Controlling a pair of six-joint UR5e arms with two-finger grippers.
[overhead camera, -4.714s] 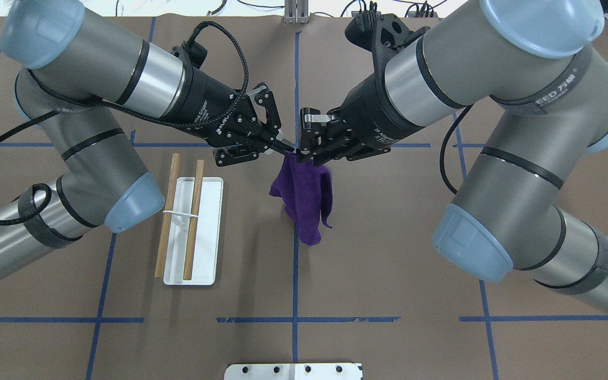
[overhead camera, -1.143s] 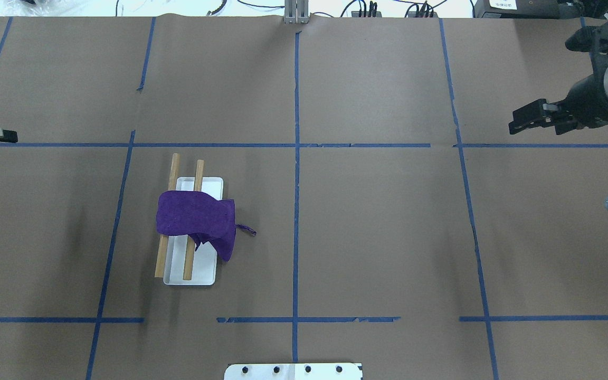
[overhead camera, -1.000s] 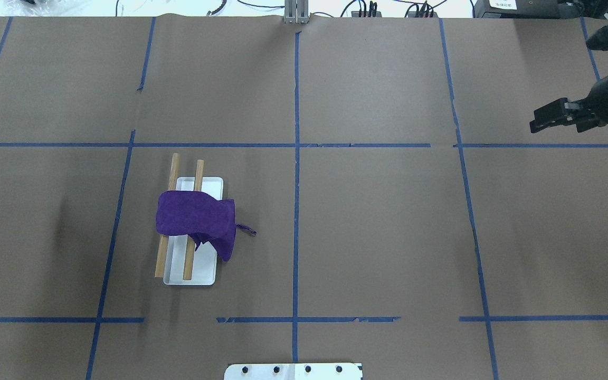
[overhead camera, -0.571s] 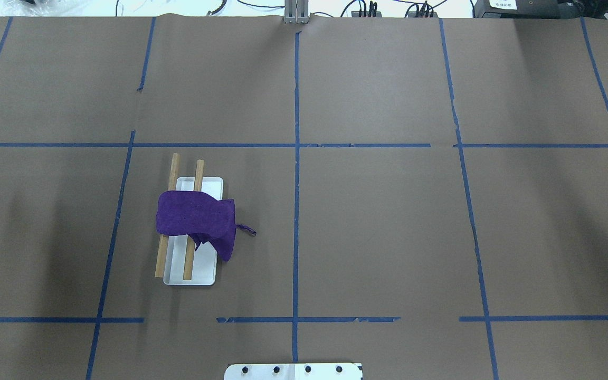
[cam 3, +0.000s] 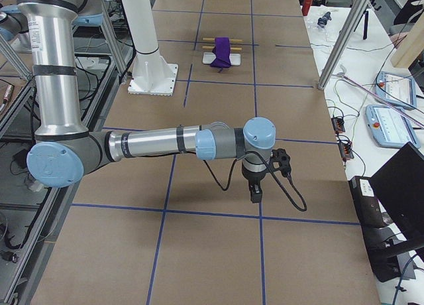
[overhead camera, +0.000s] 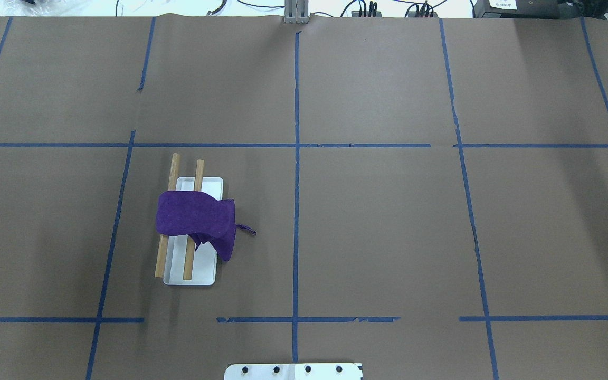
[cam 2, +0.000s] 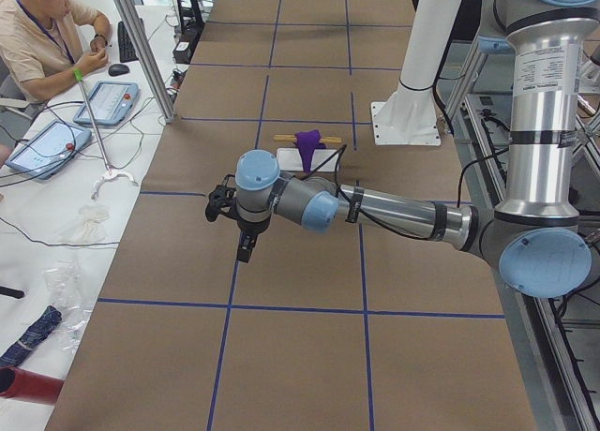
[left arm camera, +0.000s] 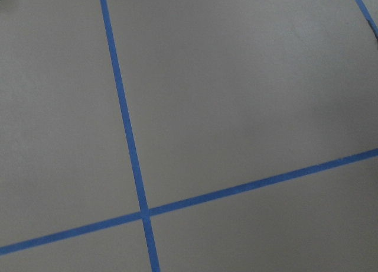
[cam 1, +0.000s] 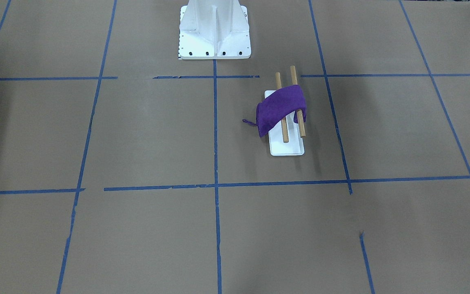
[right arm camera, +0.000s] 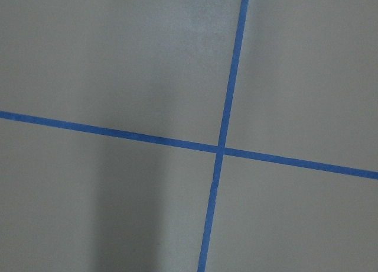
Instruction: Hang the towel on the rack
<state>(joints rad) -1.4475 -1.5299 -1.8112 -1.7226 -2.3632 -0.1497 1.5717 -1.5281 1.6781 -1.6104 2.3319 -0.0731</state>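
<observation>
The deep-purple towel point(overhead camera: 193, 216) lies draped across both wooden dowels of the rack point(overhead camera: 201, 274), left of the table's middle. One end hangs down the rack's right side, with its loop tag on the table. It also shows in the front view point(cam 1: 280, 108) on the rack point(cam 1: 286, 149). Both arms are out to the table's ends, far from the rack. My left gripper point(cam 2: 246, 253) points down over the table. My right gripper point(cam 3: 254, 195) does the same. I cannot tell whether either is open or shut. Both wrist views show only bare table and blue tape.
The white robot pedestal point(cam 1: 214, 28) stands at the table's near edge, its base plate point(overhead camera: 293, 371) at the bottom of the overhead view. Blue tape lines grid the brown table. An operator point(cam 2: 47, 28) sits beside the far edge with tablets point(cam 2: 105, 101).
Both grippers held the towel in the air over the table's middle; it now lies draped on the rack. Both arms have withdrawn outward and left the overhead view.
</observation>
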